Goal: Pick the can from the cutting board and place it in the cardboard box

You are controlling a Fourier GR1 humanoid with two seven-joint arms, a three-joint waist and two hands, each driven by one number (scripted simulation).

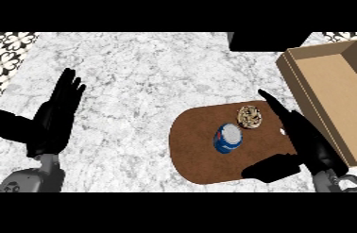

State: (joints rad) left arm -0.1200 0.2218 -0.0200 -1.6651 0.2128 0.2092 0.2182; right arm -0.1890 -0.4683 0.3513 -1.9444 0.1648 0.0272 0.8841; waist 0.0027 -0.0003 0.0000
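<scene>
The cardboard box (327, 93) is cut off by the frame's right edge, so only its left wall, far wall and part of the floor get seen. The cutting board (199, 147)'s right end is hidden behind the right hand (303, 140). A dark block (268, 41) at upper right can't be identified.

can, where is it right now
In the head view the blue can lies right of centre on the brown cutting board, just below-left of a round cookie, with the right hand beside it.
</scene>
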